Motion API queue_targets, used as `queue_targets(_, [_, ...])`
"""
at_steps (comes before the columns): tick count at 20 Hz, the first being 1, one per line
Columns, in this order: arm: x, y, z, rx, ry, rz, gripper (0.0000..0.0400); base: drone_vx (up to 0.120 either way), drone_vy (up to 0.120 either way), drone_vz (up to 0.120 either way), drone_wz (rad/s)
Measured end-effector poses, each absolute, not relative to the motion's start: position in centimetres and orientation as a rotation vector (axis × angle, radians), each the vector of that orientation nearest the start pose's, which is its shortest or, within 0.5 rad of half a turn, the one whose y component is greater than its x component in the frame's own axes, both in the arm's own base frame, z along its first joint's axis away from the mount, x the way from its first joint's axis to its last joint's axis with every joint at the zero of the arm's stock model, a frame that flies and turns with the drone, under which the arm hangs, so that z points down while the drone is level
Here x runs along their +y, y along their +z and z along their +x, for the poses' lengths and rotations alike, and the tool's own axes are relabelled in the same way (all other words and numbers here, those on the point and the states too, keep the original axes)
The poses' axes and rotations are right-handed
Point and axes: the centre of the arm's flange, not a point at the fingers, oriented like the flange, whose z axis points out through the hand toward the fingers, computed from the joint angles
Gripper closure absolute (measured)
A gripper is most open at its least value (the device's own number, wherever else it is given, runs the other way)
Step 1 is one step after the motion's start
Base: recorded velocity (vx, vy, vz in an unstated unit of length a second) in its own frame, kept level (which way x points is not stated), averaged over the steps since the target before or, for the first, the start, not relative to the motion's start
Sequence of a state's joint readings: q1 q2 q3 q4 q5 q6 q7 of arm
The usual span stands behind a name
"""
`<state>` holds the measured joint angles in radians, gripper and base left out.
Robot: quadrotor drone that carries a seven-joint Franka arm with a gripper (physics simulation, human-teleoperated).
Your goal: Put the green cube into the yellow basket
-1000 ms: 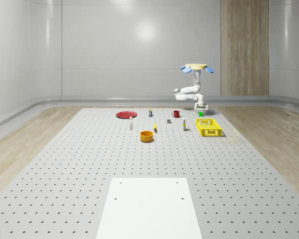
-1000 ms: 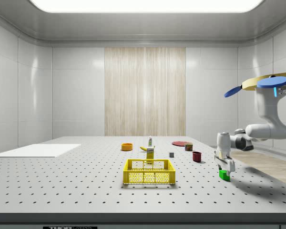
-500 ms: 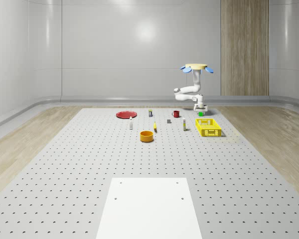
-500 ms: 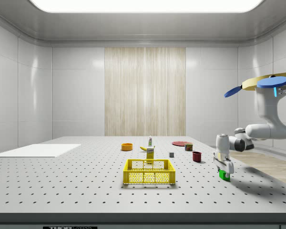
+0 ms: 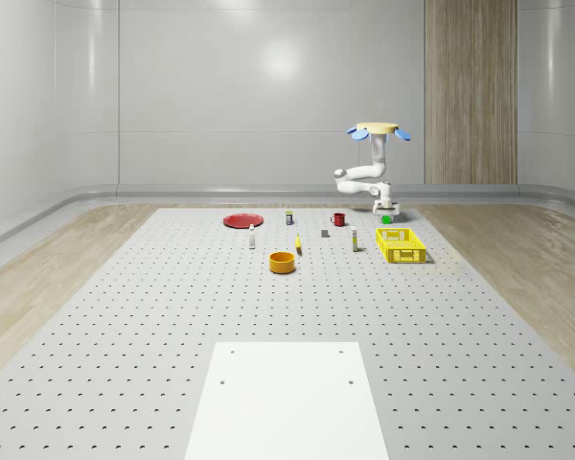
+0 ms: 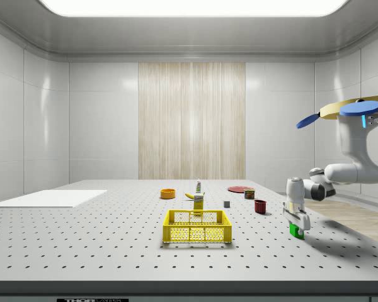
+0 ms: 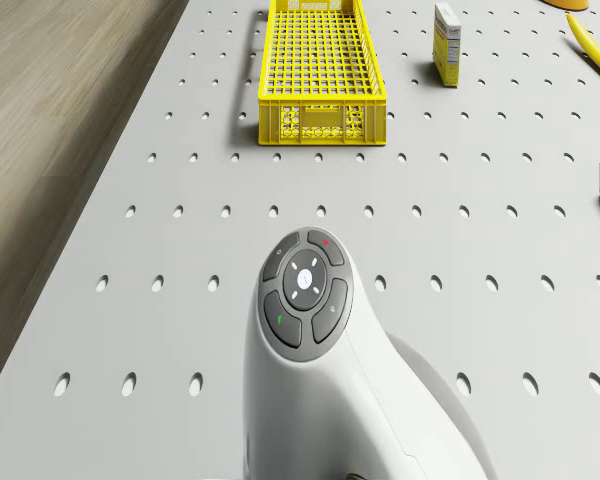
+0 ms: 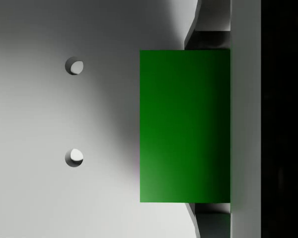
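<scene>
You have the green cube (image 6: pixel 296 231) sitting right at the pincer (image 6: pixel 297 225), which points down over it at the desk (image 6: pixel 113 251) near the side view's right edge. In the wrist view the cube (image 8: pixel 185 126) lies between both fingers, one at its top side and one at its bottom side. Whether the pincer is released or clenched on the cube you cannot tell: both fingers show, one at each end of the cube, but not whether they press on it, and in the side view the cube's top is covered by the fingertips. Whether the cube rests on the desk or is just off it is also hard to make out.

The yellow basket (image 6: pixel 197 226) stands well apart from the cube, toward the side view's left; from the drone camera you see the basket (image 7: pixel 320 70) beyond the arm's wrist (image 7: pixel 305 290), which blocks the cube there.

The drone (image 6: pixel 356 110) hovers high above the desk's far edge, at the side view's right. From it the arm (image 6: pixel 356 167) drops down, bends at the elbow, reaches level toward the basket, then turns straight down at the wrist. In the whole-scene view the pincer (image 5: pixel 386 213) hangs just behind the basket (image 5: pixel 400 245)
</scene>
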<state>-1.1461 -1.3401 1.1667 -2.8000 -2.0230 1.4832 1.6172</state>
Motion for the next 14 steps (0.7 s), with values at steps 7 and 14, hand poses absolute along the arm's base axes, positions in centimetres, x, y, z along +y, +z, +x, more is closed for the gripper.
queue_targets(7, [0.4,54.6,31.9,-0.002,0.786,0.0,0.0135,0.0,0.0,0.0,0.0])
queue_targets(14, [0.4,52.4,31.9,-0.002,0.786,0.001,0.0148,0.006,0.0,0.04,0.0])
